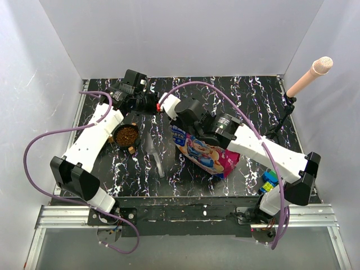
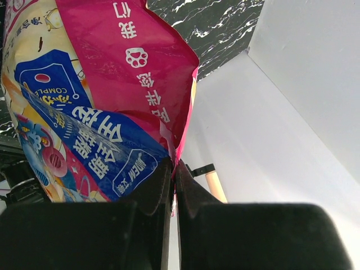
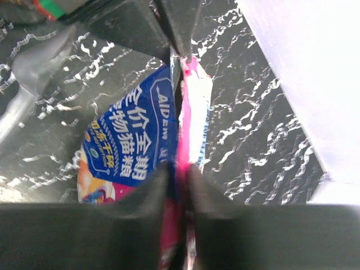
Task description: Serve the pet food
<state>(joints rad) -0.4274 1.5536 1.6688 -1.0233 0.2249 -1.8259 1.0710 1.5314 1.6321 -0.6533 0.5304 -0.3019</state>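
The left hand is clamped flat on one corner of the bag's open lip, with its dark jaws pressed together on the film. Held like this, the mouth can still flop shut. In the overhead view a round dark bowl sits on the table at about 9 o'clock from the bag. It already holds a grainy brown heap of pet food, so at least one portion looks served. Any more kibble would be inside the bag, where none of it shows.

Just at 3 o'clock of the bowl lies a pale, see-through object, probably a plastic scoop, though its outline is too faint to be sure.

The bag is thin, glossy film in magenta and blue with white lettering and cartoon art, and it is creased and slack. Its body rests on the black, white-veined table while its top edge is stretched between the two arms.

The right hand has its two fingers on either side of the pink edge, narrow and apparently pinching it, opposite the left hand's grip. The two holds would let the arms tip or steady the sack. Toy blocks sit at 4 o'clock from the bag, beside the right arm's base.
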